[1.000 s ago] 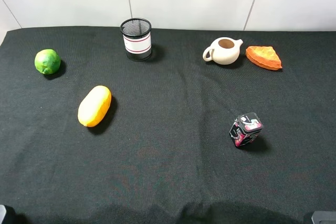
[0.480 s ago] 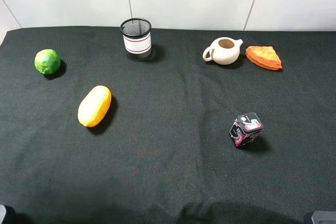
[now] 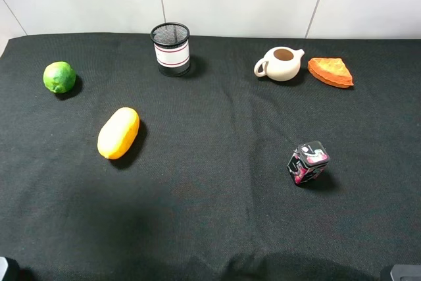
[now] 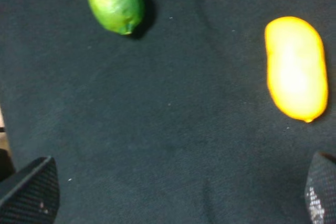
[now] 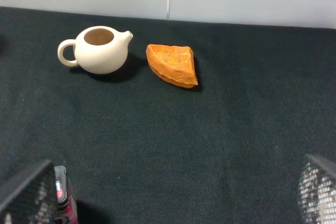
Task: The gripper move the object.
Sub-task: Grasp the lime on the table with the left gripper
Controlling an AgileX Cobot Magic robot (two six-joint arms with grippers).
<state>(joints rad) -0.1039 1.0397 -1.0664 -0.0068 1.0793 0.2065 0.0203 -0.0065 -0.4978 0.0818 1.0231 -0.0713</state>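
Note:
The object, a small glossy green lime (image 3: 59, 77), rests on the black cloth at the far left, and the left wrist view shows the lime (image 4: 115, 2) too. My left gripper (image 4: 176, 198) hovers open above the cloth, short of the lime, its two dark fingertips (image 4: 31, 192) far apart with nothing between them. My right gripper (image 5: 173, 192) is also open and empty, over the right side of the table. In the high view neither gripper's fingers show.
A yellow-orange oval fruit (image 3: 119, 133) lies near the lime. At the back stand a black mesh cup (image 3: 171, 49), a cream teapot (image 3: 281, 64) and an orange wedge (image 3: 331, 72). A small patterned cube (image 3: 308, 162) sits at the right front.

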